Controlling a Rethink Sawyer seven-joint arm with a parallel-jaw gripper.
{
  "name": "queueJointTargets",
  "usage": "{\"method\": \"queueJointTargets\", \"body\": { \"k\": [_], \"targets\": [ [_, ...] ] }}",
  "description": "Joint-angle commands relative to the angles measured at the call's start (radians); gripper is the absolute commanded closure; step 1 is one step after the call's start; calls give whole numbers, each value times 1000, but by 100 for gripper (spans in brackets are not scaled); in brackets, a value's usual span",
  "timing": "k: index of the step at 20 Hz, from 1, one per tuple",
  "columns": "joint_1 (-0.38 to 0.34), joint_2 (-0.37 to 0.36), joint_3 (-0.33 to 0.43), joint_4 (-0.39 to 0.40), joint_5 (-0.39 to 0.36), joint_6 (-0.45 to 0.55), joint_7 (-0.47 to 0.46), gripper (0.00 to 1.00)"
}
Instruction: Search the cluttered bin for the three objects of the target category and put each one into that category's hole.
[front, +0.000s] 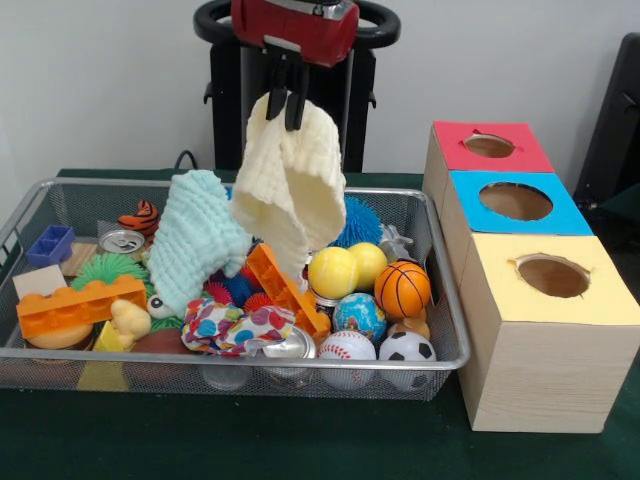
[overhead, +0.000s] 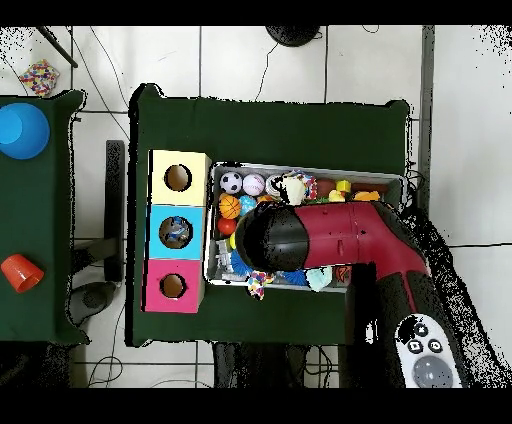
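With the gripper (front: 287, 108) pinched on the hanging cream waffle-knit cloth (front: 290, 190), it should clear the wire-mesh bin (front: 440, 300) before swinging boxward.

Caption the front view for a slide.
Gripper lifts a cream cloth above the cluttered wire bin, beside three boxes with holes on top.

Dark green table (front: 330, 445) under the gripper (front: 286, 108). Wire mesh bin (front: 440, 300) sits on it directly below the gripper; wooden box (front: 520, 350) with red, blue, yellow tops touches the bin's side, off beside the gripper.
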Motion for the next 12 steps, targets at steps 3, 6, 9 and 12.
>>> {"method": "queueJointTargets", "body": {
  "k": [3,6,9,12],
  "targets": [
    [8,22,16,-12,-37,-24,-73,100],
    [14,29,10,-7,-46,-36,-62,100],
    [17,32,9,-3,-42,-38,-53,100],
    [10,35,15,54,-6,-90,-18,100]
  ]
}}
